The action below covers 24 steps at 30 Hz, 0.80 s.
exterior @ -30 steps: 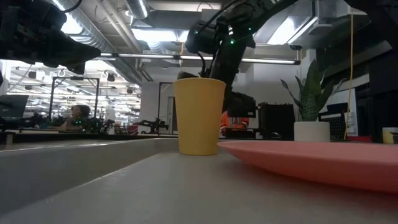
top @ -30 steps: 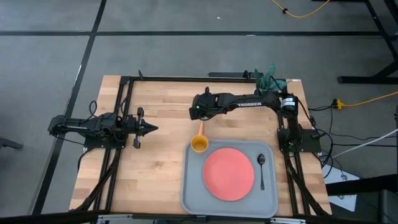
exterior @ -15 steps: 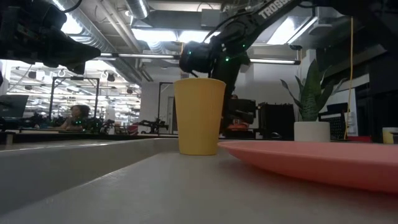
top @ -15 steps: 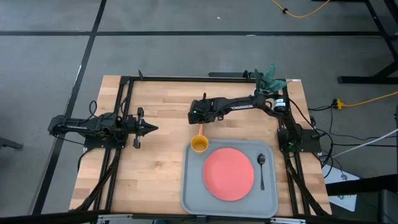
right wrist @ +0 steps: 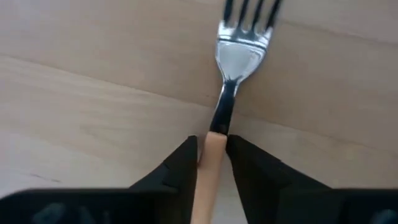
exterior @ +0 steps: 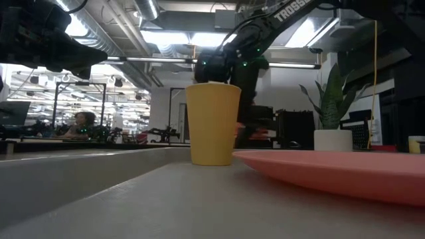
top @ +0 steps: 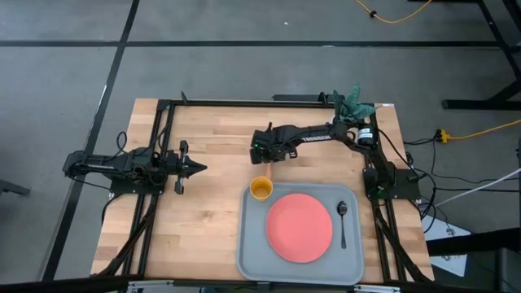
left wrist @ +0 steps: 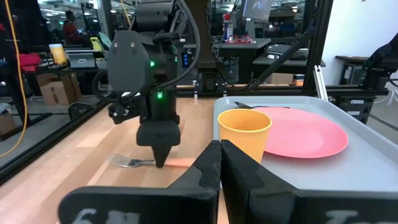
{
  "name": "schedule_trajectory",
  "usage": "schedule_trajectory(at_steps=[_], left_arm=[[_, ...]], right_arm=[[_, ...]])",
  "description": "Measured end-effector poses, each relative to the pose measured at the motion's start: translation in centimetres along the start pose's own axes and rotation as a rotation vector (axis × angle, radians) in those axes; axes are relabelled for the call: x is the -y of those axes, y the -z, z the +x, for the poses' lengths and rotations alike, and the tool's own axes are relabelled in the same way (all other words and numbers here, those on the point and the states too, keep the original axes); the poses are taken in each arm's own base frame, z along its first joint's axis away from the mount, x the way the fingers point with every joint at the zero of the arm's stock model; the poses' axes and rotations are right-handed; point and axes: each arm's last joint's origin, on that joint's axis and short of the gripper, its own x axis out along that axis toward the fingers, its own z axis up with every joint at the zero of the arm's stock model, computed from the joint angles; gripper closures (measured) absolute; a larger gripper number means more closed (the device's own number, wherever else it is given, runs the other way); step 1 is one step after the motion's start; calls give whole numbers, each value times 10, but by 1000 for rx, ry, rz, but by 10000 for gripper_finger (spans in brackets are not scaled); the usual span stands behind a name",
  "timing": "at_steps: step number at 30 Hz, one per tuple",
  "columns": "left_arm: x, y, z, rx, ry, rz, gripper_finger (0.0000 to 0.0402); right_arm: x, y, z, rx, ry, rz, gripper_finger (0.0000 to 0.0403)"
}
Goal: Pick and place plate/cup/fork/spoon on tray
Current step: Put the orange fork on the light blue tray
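Three of the four pieces are already found on the large light grey rectangular tray [top: 244, 252]: the flat round coral-pink plate [top: 299, 228] lies in its middle, the small yellow-orange round cup [top: 260, 189] stands upright in the corner nearest the arms, and the small dark metal spoon [top: 343, 221] lies beside the plate on the tray's right side. Only the small fork with silver tines and a light orange handle [right wrist: 231, 68] is left; it lies flat on the wooden desk [top: 203, 146], near the tray but outside it, just beyond the cup. The right hand [top: 265, 159] is lowered over it, and in the right wrist view the two dark fingers [right wrist: 180, 168] are seen partly open on either side of the orange handle, very close to it; a firm hold cannot be confirmed. The left hand [top: 195, 168] is kept shut and empty, parked well apart on the desk's left. What remains is judged to be gripping the fork and carrying it to the tray.
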Motion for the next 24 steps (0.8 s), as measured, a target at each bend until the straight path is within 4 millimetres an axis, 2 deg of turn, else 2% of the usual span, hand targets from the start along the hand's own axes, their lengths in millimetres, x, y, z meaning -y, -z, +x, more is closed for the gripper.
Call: schedule_trajectory(at_steps=[14, 24], left_arm=[[0, 0, 0, 0, 0, 0, 401], [0, 0, 0, 1, 0, 0, 401]], right_arm=[[16, -3, 0, 6, 158, -124, 357], [11, -5, -7, 78, 189, -192, 362]])
